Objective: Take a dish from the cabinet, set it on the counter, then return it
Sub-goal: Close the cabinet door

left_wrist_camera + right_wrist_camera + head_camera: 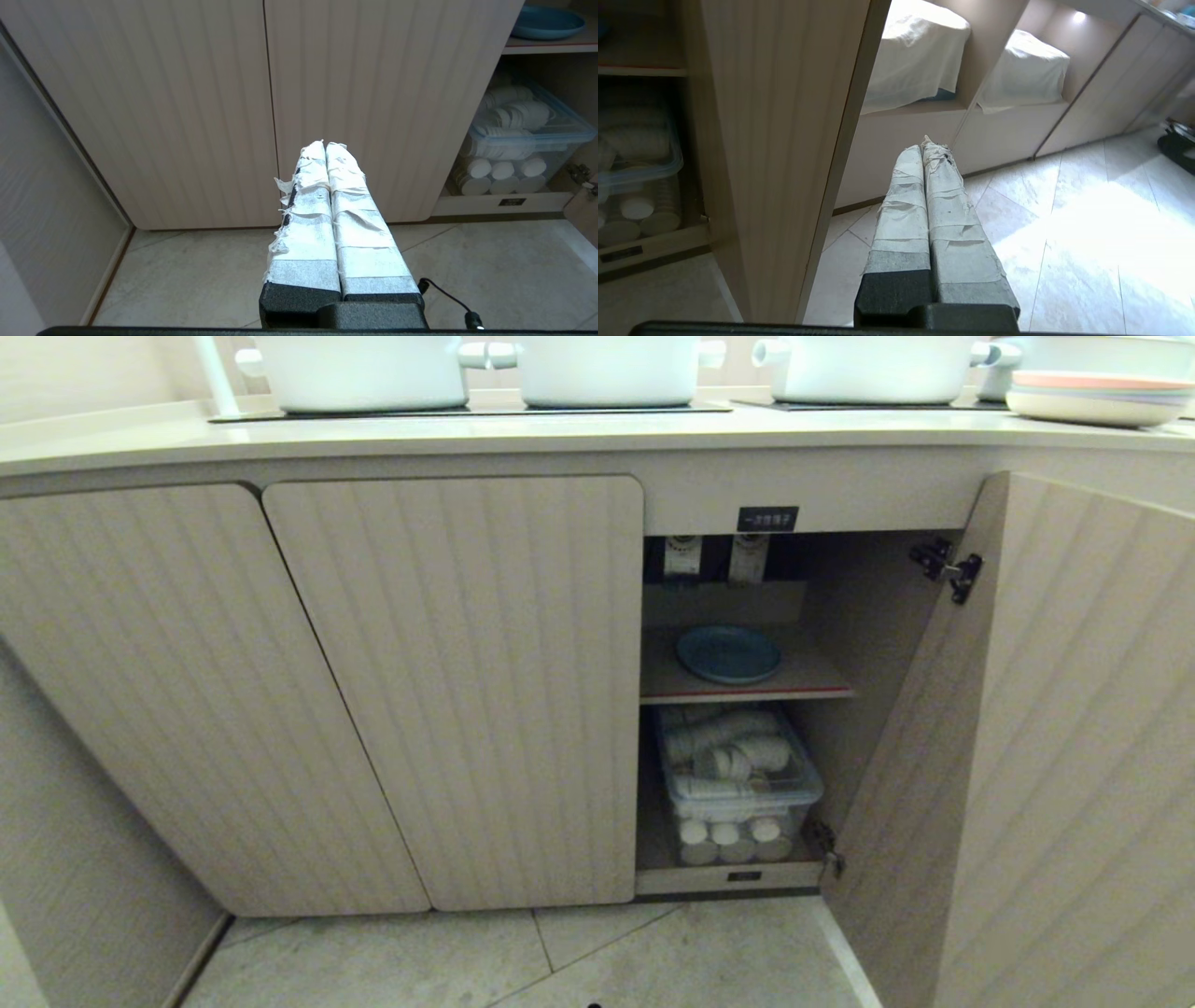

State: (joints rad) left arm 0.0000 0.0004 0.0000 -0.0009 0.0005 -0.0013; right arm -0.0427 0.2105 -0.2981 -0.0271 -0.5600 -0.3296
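The light-blue dish lies flat on the inner shelf of the open cabinet; it also shows in the left wrist view as the dish. Above it runs the cream counter. Neither arm appears in the head view. My left gripper is shut and empty, low over the floor, facing the closed doors. My right gripper is shut and empty too, just outside the open cabinet door, pointing past it toward the floor and a neighbouring unit.
The open door swings out on the right. A clear lidded box of white cups fills the lower compartment. White pots and a plate stack with a pink one uppermost stand on the counter. Tiled floor lies below.
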